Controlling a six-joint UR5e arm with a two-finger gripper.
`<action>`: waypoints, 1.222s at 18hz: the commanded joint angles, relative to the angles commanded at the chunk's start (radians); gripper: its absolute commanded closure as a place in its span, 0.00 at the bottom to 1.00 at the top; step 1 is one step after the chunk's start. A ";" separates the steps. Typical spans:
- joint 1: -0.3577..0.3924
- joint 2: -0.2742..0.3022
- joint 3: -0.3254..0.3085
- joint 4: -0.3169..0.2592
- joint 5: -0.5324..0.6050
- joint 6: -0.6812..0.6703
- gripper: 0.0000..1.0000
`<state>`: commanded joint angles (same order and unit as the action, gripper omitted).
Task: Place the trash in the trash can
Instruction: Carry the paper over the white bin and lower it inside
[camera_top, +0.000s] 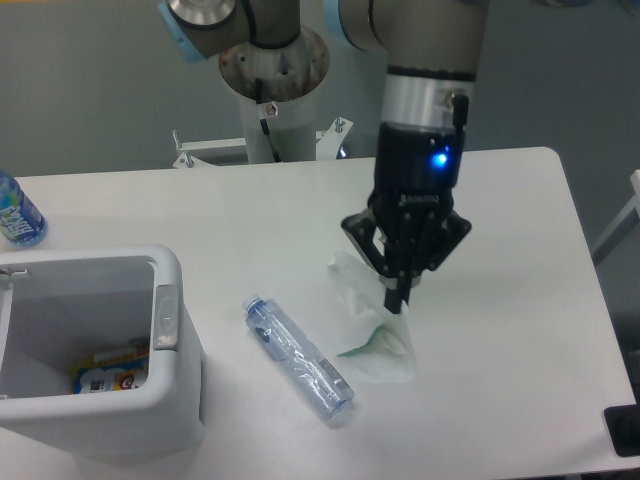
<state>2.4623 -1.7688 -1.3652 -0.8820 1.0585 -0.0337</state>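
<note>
White table (500, 200), fingers (398, 296) pinched narrow on crumpled white packet (375, 335), unclear whether it is off the tabletop

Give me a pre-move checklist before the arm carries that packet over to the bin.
1. Gripper shut on the crumpled white packet with a green patch: ok.
2. Packet lifted off the white table: cannot tell; whether its lower edge is clear of the surface can't be made out.
3. Large white rectangular plastic bin open on top: ok; some colourful rubbish already lies inside.
4. Clear bluish crinkled plastic bottle lies on the table between gripper and bin: not ok for a low path; carry high.
5. Blue-labelled bottle out of the way: ok.
</note>
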 joint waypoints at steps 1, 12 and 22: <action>-0.023 0.005 -0.003 0.000 0.000 -0.003 1.00; -0.229 0.025 -0.011 0.002 -0.006 -0.014 1.00; -0.298 0.000 -0.028 0.000 -0.006 -0.040 1.00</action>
<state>2.1645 -1.7686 -1.3928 -0.8820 1.0523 -0.0736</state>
